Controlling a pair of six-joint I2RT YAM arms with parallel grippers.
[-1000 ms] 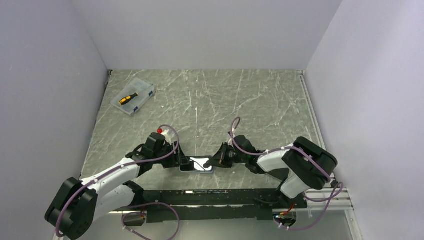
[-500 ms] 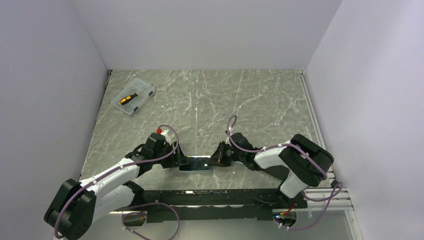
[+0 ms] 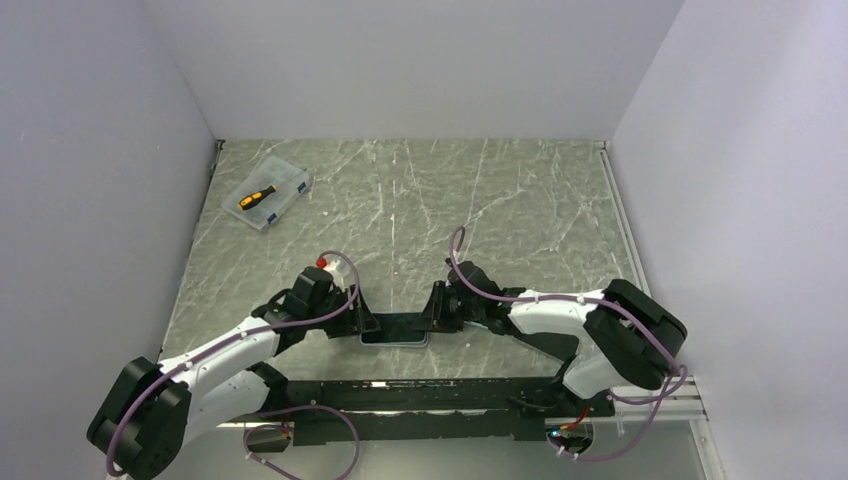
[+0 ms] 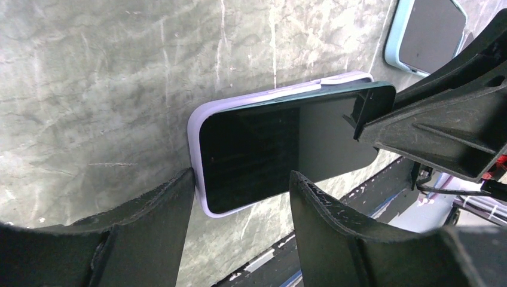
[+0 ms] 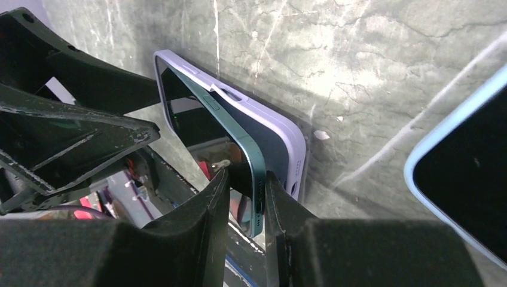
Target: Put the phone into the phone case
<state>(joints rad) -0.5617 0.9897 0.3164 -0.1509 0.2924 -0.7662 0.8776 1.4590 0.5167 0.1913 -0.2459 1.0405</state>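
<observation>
The dark green phone (image 4: 281, 149) lies partly in the lavender phone case (image 4: 194, 128) on the marble table, near the front edge in the top view (image 3: 395, 328). Its far end sits in the case. The end by my right gripper is tilted up out of the case (image 5: 293, 143). My right gripper (image 5: 246, 174) is opening around that raised end of the phone (image 5: 254, 173), seen from above (image 3: 432, 318). My left gripper (image 4: 239, 179) is open at the case's other end (image 3: 362, 322). Its left finger (image 4: 173, 203) touches the case's rim.
A second phone in a light blue case (image 5: 460, 179) lies flat just beyond the right gripper and also shows in the left wrist view (image 4: 427, 33). A clear box with an orange screwdriver (image 3: 266, 192) sits far back left. The black base rail (image 3: 420, 385) runs along the table's front edge.
My right gripper has shifted slightly left and toward the back while opening around the phone, and the bright glare on the screen is gone. The left arm has barely moved.
</observation>
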